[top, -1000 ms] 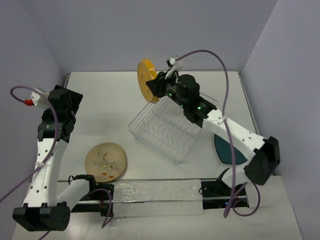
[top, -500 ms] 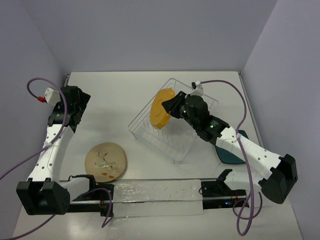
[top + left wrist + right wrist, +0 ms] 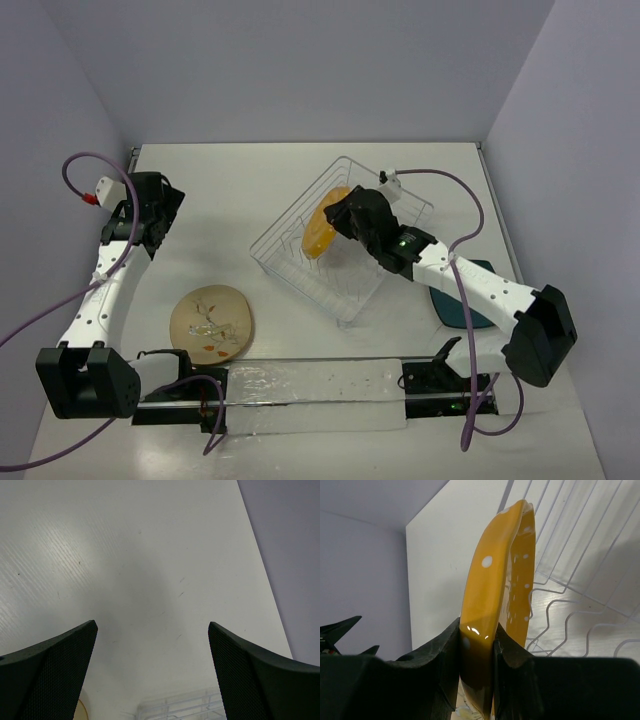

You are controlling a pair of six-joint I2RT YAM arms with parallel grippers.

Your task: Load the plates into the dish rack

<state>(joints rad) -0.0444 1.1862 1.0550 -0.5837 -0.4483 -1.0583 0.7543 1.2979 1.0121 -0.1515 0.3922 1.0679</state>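
My right gripper (image 3: 340, 213) is shut on the rim of the orange-yellow dotted plate (image 3: 322, 226), holding it on edge inside the wire dish rack (image 3: 300, 272). In the right wrist view the plate (image 3: 492, 590) stands between my fingers above the rack's prongs (image 3: 570, 605). The beige patterned plate (image 3: 211, 322) lies flat on the table at the front left. The dark teal plate (image 3: 470, 300) lies at the right, partly under my right arm. My left gripper (image 3: 155, 222) is open and empty over bare table at the left, also in the left wrist view (image 3: 152, 630).
The dish rack's corner (image 3: 175, 707) shows at the bottom of the left wrist view. A clear plastic strip (image 3: 310, 392) runs along the table's near edge between the arm bases. Purple walls close the table at the back and sides.
My right gripper has carried the orange-yellow plate from above the rack's far corner down into the rack. The rack has shifted slightly. My left arm has lowered and swung a little.
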